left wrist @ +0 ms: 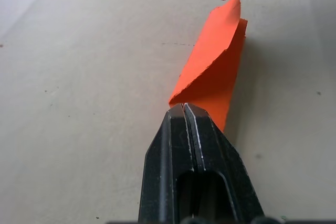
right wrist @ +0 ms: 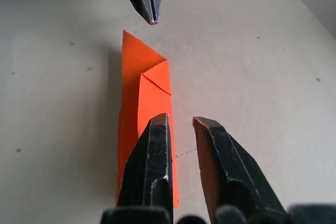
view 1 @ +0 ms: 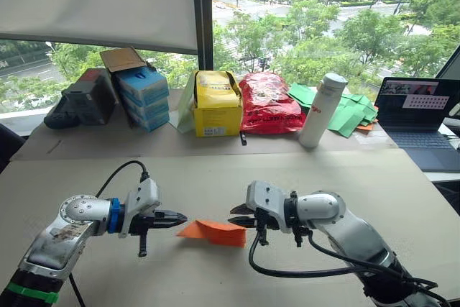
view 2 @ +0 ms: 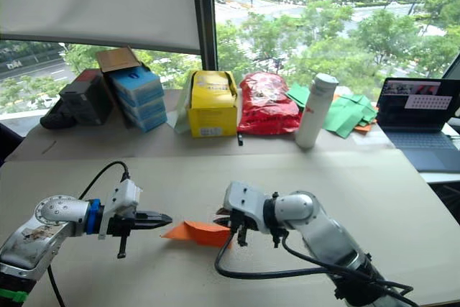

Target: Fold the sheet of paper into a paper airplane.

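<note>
Lying folded on the table (view 1: 86, 177), our paper airplane (view 1: 213, 232) sits between claws: left claw (view 1: 180, 217) pressed together, seemingly off its tip; right claw (view 1: 237, 216) parted.

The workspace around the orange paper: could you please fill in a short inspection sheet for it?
Surface: pale table, bare around the paper.
Job's things: orange paper airplane, a folded pointed wedge, lying flat between the two claws.
Clutter: along the far edge, a stack of blue boxes, yellow box, red crinkly bag, white bottle, green papers, open laptop.
Grippers: left claw shut, its tip at the wedge's pointed end; right claw open, over the wedge's other end.
Cables: black cable looping above the left arm, another under the right arm.
Surroundings: window onto trees and a road.
</note>
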Robot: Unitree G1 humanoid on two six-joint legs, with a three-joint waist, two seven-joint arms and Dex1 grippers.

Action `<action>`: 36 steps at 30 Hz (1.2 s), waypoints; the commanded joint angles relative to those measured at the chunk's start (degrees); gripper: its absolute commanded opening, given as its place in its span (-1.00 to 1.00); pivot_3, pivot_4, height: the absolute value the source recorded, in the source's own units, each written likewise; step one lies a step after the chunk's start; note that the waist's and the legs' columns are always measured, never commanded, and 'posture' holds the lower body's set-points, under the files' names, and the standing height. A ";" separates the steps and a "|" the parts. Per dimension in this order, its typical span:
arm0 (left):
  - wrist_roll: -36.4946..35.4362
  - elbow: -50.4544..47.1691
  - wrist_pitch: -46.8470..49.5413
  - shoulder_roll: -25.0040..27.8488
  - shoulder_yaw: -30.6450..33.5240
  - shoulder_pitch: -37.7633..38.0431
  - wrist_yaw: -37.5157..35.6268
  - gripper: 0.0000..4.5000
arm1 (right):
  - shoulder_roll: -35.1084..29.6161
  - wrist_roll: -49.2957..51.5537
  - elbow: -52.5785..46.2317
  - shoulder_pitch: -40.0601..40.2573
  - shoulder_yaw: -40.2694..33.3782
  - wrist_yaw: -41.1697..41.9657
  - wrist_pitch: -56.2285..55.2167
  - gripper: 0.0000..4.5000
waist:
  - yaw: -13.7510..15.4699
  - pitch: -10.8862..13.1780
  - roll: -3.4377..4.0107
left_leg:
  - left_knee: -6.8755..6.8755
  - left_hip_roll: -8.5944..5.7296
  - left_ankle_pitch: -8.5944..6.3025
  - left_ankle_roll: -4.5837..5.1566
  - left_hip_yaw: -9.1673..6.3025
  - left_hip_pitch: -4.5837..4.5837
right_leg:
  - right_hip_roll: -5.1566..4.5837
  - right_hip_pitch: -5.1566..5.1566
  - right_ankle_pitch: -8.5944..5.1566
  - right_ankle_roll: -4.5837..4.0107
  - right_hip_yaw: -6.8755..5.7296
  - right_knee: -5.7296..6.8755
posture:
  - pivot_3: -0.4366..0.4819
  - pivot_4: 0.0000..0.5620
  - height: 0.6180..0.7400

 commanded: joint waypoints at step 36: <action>-10.49 -14.03 10.67 4.04 6.82 6.39 4.00 0.99 | 6.20 3.08 18.91 -2.95 2.94 2.22 -10.18 1.00 | -0.12 0.08 -0.04 | -0.04 0.00 0.18 -0.31 0.04 0.10 | 0.12 0.03 -0.01 -0.04 0.08 0.04 | -0.05 -0.47 1.00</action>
